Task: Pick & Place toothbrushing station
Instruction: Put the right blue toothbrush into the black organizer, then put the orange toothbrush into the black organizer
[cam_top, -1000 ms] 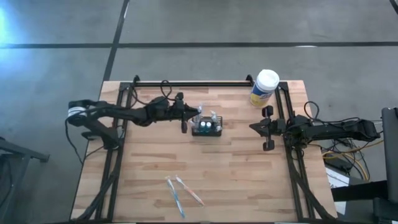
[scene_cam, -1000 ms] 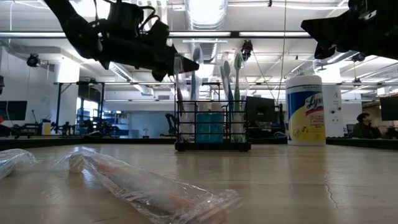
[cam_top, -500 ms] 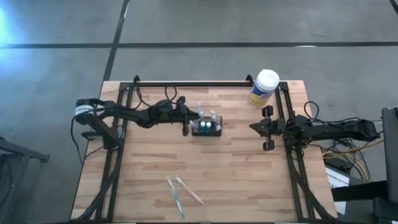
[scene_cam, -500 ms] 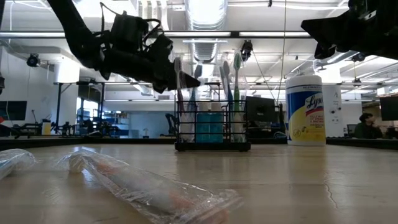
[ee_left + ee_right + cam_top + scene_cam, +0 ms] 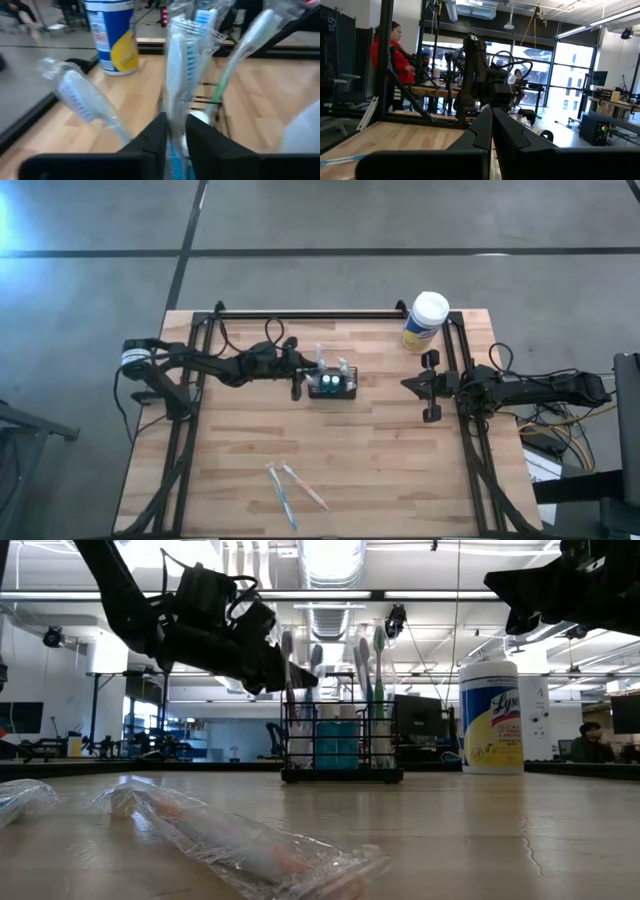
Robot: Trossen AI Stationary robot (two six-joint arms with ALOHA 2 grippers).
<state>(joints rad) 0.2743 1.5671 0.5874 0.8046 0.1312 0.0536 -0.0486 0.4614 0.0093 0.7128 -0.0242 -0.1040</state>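
The toothbrushing station (image 5: 333, 385), a small black wire holder (image 5: 340, 740), stands on its base mid-table with several toothbrushes upright in it. My left gripper (image 5: 303, 377) reaches in from the table's left to the holder's left end and is opening around a plastic-wrapped toothbrush (image 5: 176, 75). That brush stands upright (image 5: 316, 665) among the others. My right gripper (image 5: 408, 385) waits shut near the table's right edge, raised and touching nothing. My left gripper (image 5: 176, 120) is letting go of the wrapped toothbrush's neck (image 5: 175, 112), just below the bristle head, between its two fingers. The fingers come nearly level from the table's left and lie across the brush. The brush stands upright, its lower end down inside the holder.
A white-lidded canister with a yellow label (image 5: 425, 320) stands at the far right corner. Two wrapped toothbrushes (image 5: 292, 485) lie near the table's front edge. Black frame rails run along the left, right and far edges. People stand in the room beyond (image 5: 390, 60).
My left gripper has sunk toward the holder, tipping slightly downward. The wrapped toothbrush it is releasing has gone down with it and now stands lower among the other brushes. The holder has stayed where it was.
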